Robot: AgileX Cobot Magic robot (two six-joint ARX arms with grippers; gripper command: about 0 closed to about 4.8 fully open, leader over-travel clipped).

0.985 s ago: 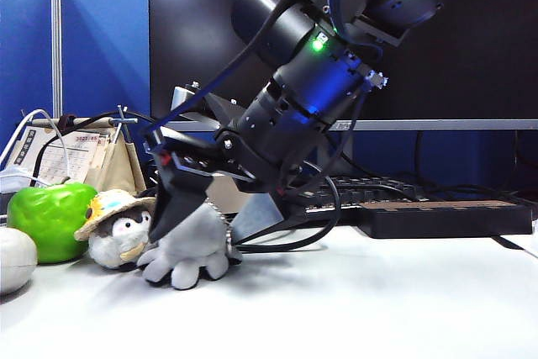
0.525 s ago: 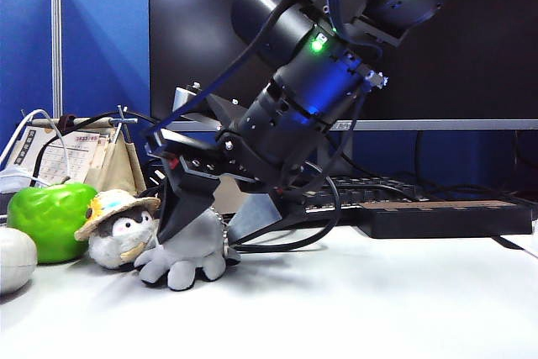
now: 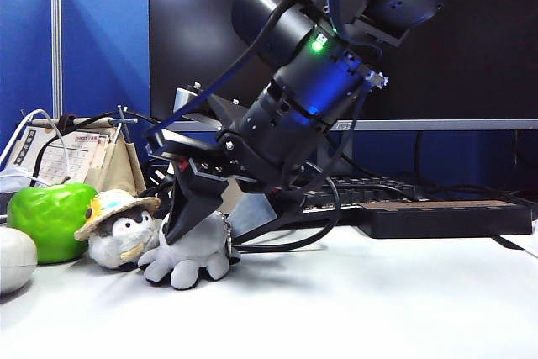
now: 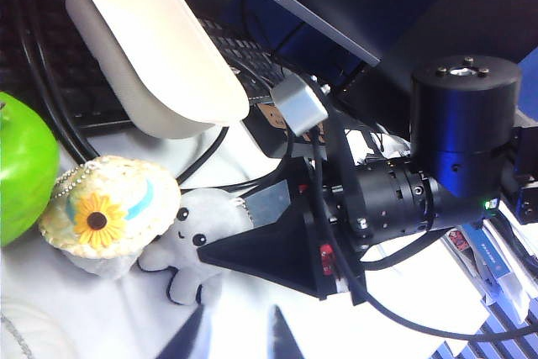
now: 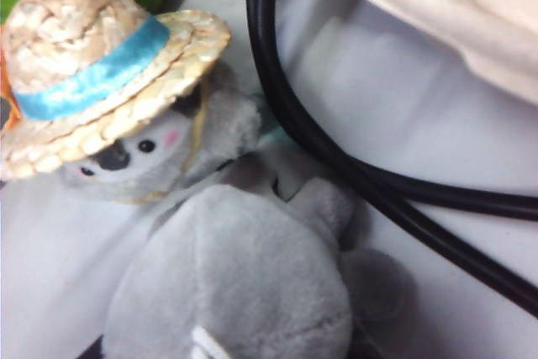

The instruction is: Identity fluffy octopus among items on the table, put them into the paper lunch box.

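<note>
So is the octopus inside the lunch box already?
No, the octopus lies on the table beside the penguin, with the right gripper around it; the lunch box sits apart.

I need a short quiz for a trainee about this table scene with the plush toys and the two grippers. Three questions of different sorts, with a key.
1. True or false: the fluffy octopus lies inside the paper lunch box.
2. Which toy wears a straw hat? A) the octopus B) the penguin plush C) the green apple
3. Fill in: the right gripper is down over the ____, while the left gripper hangs apart from it.

Key: 1 false, it lies on the table; 2 B; 3 octopus.
</note>
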